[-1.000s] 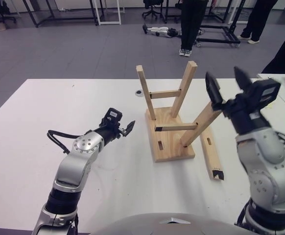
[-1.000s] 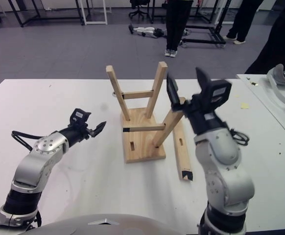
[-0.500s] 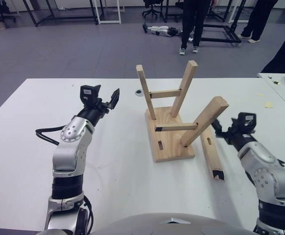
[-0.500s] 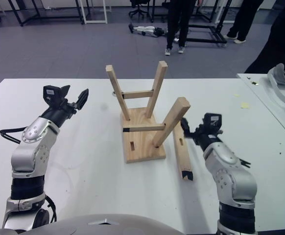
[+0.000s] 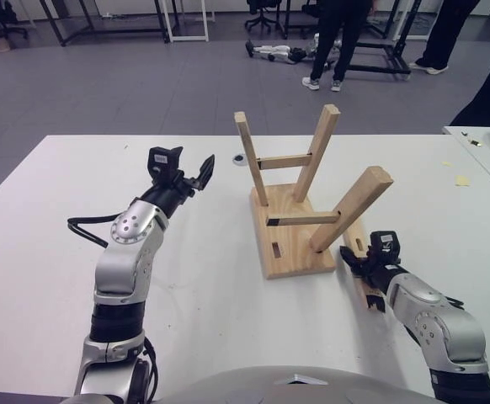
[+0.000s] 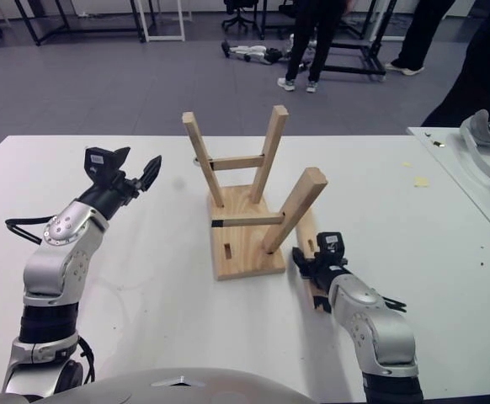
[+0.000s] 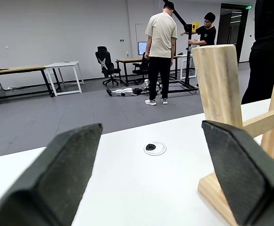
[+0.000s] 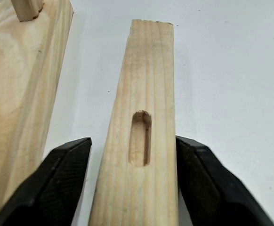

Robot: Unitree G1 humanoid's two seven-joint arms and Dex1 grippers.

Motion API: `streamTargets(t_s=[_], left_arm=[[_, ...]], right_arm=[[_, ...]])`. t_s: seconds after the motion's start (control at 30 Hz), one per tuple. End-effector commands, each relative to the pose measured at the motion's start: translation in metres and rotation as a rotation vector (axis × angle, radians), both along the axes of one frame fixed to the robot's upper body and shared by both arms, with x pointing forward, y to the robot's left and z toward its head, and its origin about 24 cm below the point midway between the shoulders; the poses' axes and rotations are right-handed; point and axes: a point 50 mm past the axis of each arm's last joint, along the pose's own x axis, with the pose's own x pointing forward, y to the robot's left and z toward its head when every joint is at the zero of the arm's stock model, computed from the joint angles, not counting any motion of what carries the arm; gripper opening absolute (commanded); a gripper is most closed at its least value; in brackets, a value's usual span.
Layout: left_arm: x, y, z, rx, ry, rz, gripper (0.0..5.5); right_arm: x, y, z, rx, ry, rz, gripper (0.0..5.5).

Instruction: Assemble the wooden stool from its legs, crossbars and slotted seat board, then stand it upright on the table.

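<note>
- The seat board (image 5: 291, 240) lies face down on the tabletop (image 5: 51, 210), to the right of the left end effector and just beside the right 1. Slots face up so that legs can be pushed in from above.
- 3 legs stand in the board: 2 on the far side (image 5: 252, 160) (image 5: 316, 151), joined by a crossbar (image 5: 284, 162), and 1 leaning (image 5: 352, 209) nearest the right end effector. A 2nd crossbar (image 5: 304, 220) runs from that leg across the board.
- The loose leg (image 8: 146, 70) lies flat on the tabletop with its slot up, just beside the board's edge.
- The right end effector (image 8: 133, 150) is low over the loose leg, its fingers (image 8: 57, 179) spread to either side of the wood and not pinching it. This looks like lining up for a grasp across the leg's narrow width.
- The left end effector (image 5: 184, 171) hangs above the tabletop, spread wide and holding nothing. It points past the stool's left side, well apart from it, and could steady the frame.
- The stool is partly built: 1 leg is not yet fitted, and turning it upright is not yet done.
</note>
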Motion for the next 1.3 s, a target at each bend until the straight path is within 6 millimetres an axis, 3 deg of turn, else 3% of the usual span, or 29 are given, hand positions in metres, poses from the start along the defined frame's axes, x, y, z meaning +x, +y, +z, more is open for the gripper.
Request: streamTargets(t_s=[0.03,0.13,0.23,0.4,0.53,0.6,0.73,0.97,1.3], left_arm=[[0.009,0.003,0.035,0.008,-0.102,0.016,3.88],[0.02,-0.002,0.065,-0.044,-0.179,-0.019,3.88],[0.031,-0.01,0.089,-0.154,-0.213,-0.14,3.88],[0.025,-0.037,0.124,-0.502,-0.184,-0.536,3.88],[0.017,-0.056,0.154,-0.621,-0.191,-0.749,3.88],[0.014,-0.062,0.16,-0.633,-0.18,-0.798,3.88],[0.006,-0.07,0.165,-0.643,-0.166,-0.857,3.88],[0.003,-0.07,0.168,-0.66,-0.162,-0.864,3.88],[0.003,-0.069,0.165,-0.674,-0.143,-0.861,1.97]], right_arm=[[-0.007,-0.015,-0.016,-0.036,0.088,-0.076,2.4],[0.024,-0.034,0.022,-0.111,-0.178,-0.159,2.09],[0.049,-0.042,0.09,-0.241,-0.588,-0.15,2.09],[0.059,-0.009,0.188,-0.288,-1.026,0.063,2.09],[0.055,0.028,0.231,-0.287,-1.185,0.317,2.09],[0.053,0.051,0.239,-0.281,-1.236,0.465,2.09],[0.052,0.078,0.231,-0.277,-1.235,0.635,2.08],[0.043,0.086,0.224,-0.232,-1.244,0.727,2.08],[0.04,0.089,0.221,-0.232,-1.239,0.755,2.08]])
